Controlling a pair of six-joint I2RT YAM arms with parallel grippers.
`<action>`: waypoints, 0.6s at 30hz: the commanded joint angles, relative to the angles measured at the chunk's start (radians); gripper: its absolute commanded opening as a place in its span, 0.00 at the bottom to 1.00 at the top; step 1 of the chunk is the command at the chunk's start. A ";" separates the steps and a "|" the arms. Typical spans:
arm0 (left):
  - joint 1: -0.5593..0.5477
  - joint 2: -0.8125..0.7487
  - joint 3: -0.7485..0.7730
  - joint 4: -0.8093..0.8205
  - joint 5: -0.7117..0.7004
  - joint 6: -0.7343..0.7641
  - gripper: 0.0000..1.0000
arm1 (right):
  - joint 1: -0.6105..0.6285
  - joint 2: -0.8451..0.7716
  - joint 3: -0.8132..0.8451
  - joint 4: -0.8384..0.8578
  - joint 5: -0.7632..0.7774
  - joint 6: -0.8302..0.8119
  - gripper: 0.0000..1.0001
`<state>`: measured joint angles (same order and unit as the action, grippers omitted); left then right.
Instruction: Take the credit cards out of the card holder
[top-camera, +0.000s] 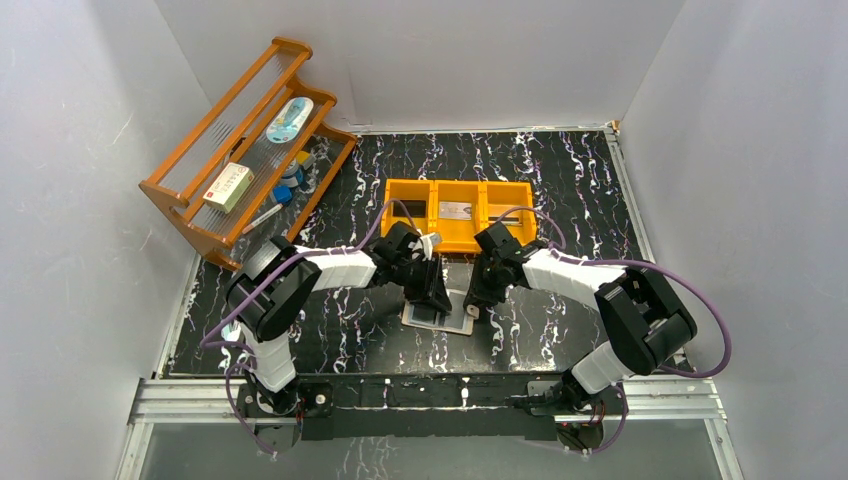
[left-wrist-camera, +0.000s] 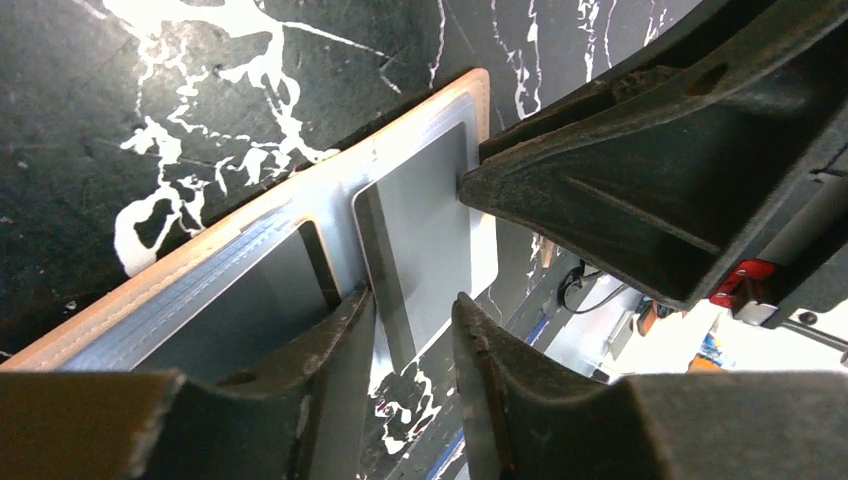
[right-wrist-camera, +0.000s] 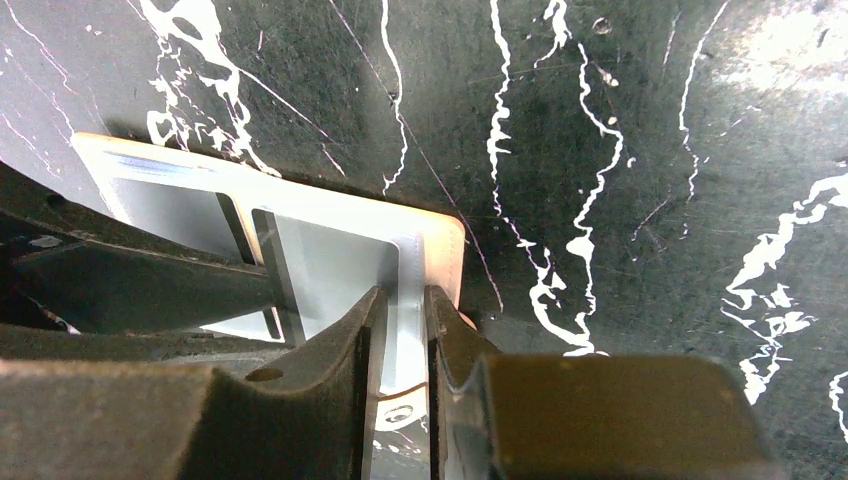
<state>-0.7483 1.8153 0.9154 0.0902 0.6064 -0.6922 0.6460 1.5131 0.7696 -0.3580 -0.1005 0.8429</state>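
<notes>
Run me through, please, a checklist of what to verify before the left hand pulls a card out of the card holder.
1. Card holder lies open and flat: ok.
2. Right hand pinches the holder's edge to steady it: ok.
3. Card edge sits between the left hand fingers: ok.
4. Left hand closed on the card: not ok, fingers stand apart.
5. Card slides freely in its sleeve: cannot tell.

left gripper (left-wrist-camera: 412, 318): jaws slightly apart | right gripper (right-wrist-camera: 405, 310): jaws nearly together
</notes>
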 joint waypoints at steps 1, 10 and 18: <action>-0.005 -0.021 -0.053 0.033 0.014 -0.044 0.29 | 0.014 0.044 -0.036 0.058 -0.004 0.027 0.27; -0.005 0.005 -0.091 0.279 0.116 -0.194 0.17 | 0.015 0.029 -0.042 0.070 -0.017 0.025 0.27; -0.004 -0.010 -0.058 0.124 0.023 -0.126 0.01 | 0.014 0.026 -0.043 0.077 -0.023 0.020 0.25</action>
<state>-0.7418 1.8267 0.8196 0.2665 0.6426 -0.8513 0.6426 1.5097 0.7609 -0.3420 -0.1112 0.8501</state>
